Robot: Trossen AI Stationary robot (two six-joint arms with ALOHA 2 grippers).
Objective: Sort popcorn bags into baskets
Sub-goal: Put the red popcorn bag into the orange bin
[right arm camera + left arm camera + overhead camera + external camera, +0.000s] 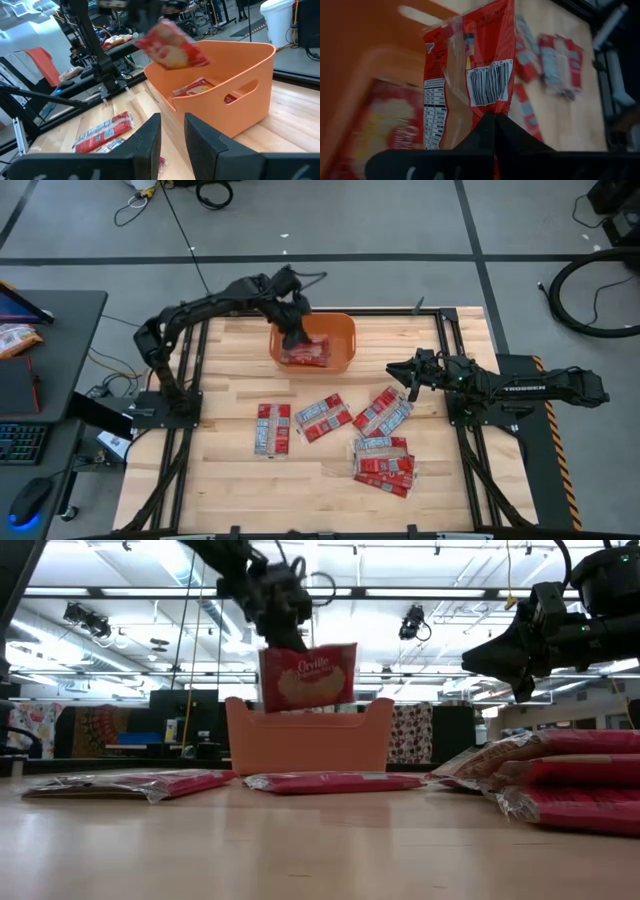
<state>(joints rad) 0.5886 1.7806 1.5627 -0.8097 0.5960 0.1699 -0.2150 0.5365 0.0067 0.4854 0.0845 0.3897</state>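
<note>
My left gripper [283, 628] is shut on a red popcorn bag [307, 675] that hangs over the orange basket [345, 330] at the table's far middle. Another bag [195, 89] lies inside the basket. Several more bags lie flat on the table nearer the front: one [273, 428] at left, one [323, 417] in the middle, one [383, 411] right of it, and a small heap [383, 463] at the front right. Right of the basket my right gripper [172, 131] stands level, open, with nothing between its fingers. My left gripper pinches the bag's upper end [492, 107], by the barcode, between its two shut fingers. The fingers slant down from above. The bag hangs below them, slightly tilted, its printed face toward the table's near edge and its lower edge [310, 705] about level with the basket's rim.
A desk with a keyboard and a mouse [30, 500] stands left of the table. The dark metal frame [455, 330] runs along the table's sides. Bare wood lies along the near edge [300, 500].
</note>
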